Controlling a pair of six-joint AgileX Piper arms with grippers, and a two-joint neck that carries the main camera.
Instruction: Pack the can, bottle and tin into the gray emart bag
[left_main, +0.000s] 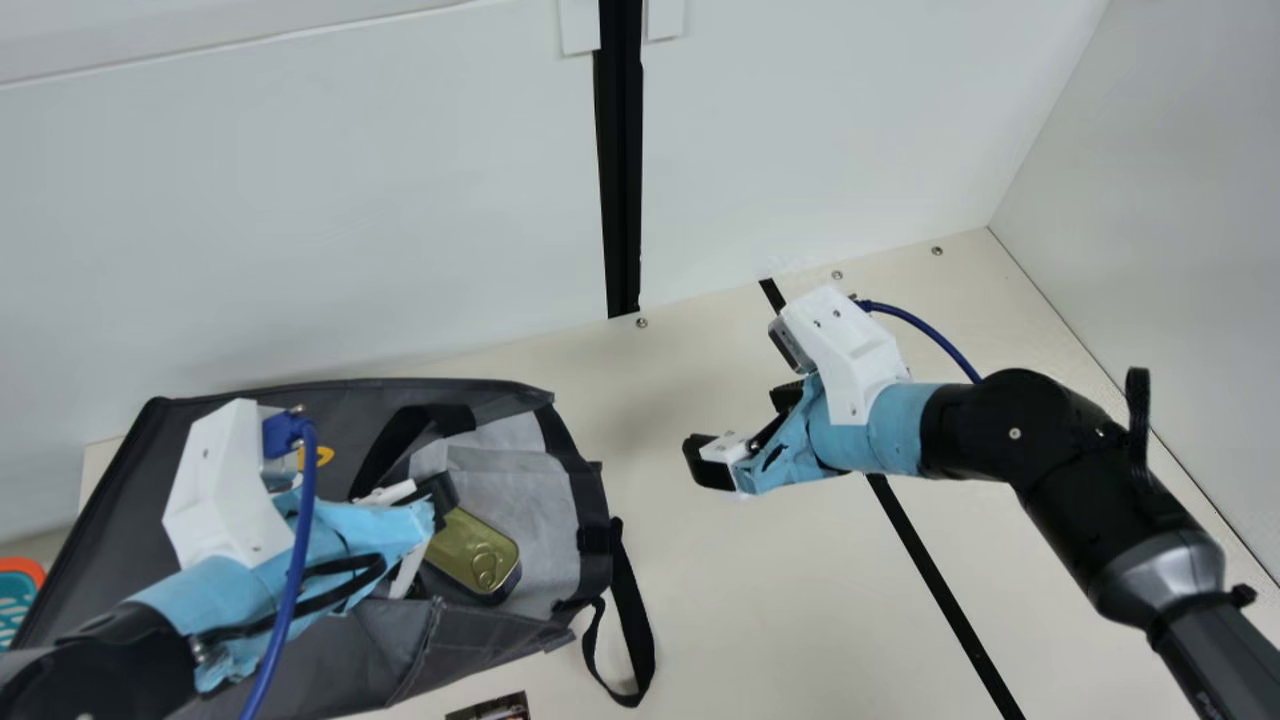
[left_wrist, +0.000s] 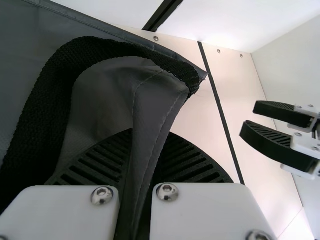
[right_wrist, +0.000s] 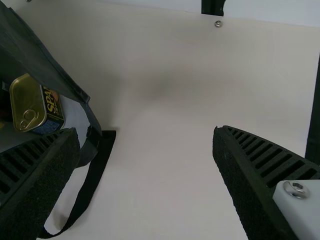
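Observation:
The gray bag (left_main: 520, 480) lies on its side at the left of the main view, its opening toward the middle. Inside the mouth rests the gold-lidded tin (left_main: 472, 553), partly under my left gripper (left_main: 437, 505). In the left wrist view, my left gripper (left_wrist: 142, 150) is shut on a fold of the bag's dark fabric (left_wrist: 154, 107), beside a black handle. My right gripper (left_main: 738, 428) stands open over the table, right of the bag. The right wrist view has the tin (right_wrist: 27, 104) within the bag, and nothing between the right gripper's (right_wrist: 146, 137) fingers.
A black handle loop (left_main: 630, 620) trails from the bag's right side onto the cream table (left_main: 740, 600). At the front edge lies a small dark printed item (left_main: 492, 708). An orange and teal object (left_main: 18, 590) sits at far left. White walls stand behind and at right.

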